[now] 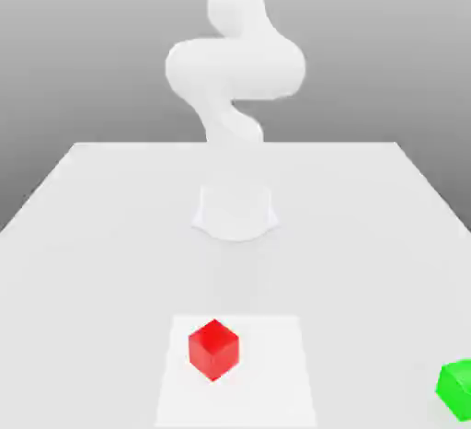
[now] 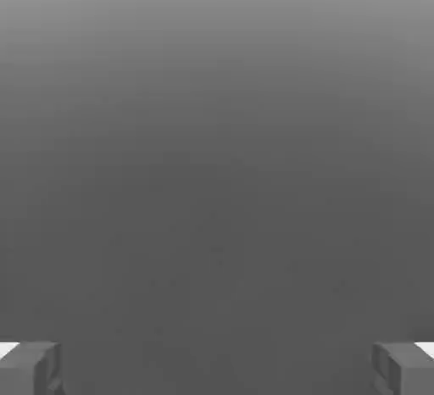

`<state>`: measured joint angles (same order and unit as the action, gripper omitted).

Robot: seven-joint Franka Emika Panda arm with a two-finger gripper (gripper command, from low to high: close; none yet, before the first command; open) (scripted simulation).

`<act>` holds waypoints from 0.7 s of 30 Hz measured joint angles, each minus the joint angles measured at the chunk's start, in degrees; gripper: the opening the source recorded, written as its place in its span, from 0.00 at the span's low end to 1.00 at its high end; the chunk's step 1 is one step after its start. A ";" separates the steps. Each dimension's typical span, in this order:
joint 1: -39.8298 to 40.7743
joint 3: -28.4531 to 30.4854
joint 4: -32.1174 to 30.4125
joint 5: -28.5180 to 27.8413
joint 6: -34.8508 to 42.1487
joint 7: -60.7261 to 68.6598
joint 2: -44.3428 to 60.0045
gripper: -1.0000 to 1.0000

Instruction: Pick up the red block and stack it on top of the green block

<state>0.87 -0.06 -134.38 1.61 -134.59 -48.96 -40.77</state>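
1. Task at its very start, by the look of things: red block point(image 1: 213, 349) resting untouched on the desk point(image 1: 92, 234), near the front edge in the exterior view, roughly at the middle, turned so that one corner faces the camera.
2. Green block point(image 1: 456, 388) also on the desk, well apart from the red one, far toward the exterior view's right and partly cut by the frame edge. Nothing stacked on it.
3. Arm point(image 1: 235, 68) reared up behind the blocks, bent back over its round base point(image 1: 235, 214), nowhere near either cube.
4. Jaws spread wide: in the hand view, one grey fingertip point(image 2: 30, 368) at one lower corner and the other point(image 2: 405, 368) at the opposite corner, with nothing pinched between them and plain grey backdrop beyond. Gripper point(image 2: 217, 369) empty.
5. Left to do, judged from this: bring the hand over and down to the red block, line up with its turned faces, close on it, lift, carry toward the exterior view's right, set down squarely on the green block, release. In short, everything.
6. Around the blocks: a paler square patch point(image 1: 276, 381) marked on the desk under and around the red block; otherwise bare pale surface.
7. Nothing standing between the two cubes, so the carrying path looks open. Likely trouble spots: the red block's diagonal set, calling for a wrist turn, and the green block's place close to the desk's edge region in view.
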 joint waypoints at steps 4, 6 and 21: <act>1.39 -0.51 -4.45 2.28 -4.87 -5.78 8.87 0.50; 2.07 -0.97 -6.56 3.10 -7.18 -8.72 13.07 0.50; 6.14 -2.52 -21.34 -1.76 -25.22 -37.07 44.09 0.50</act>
<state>7.02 -2.58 -155.71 -0.15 -159.81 -86.02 3.32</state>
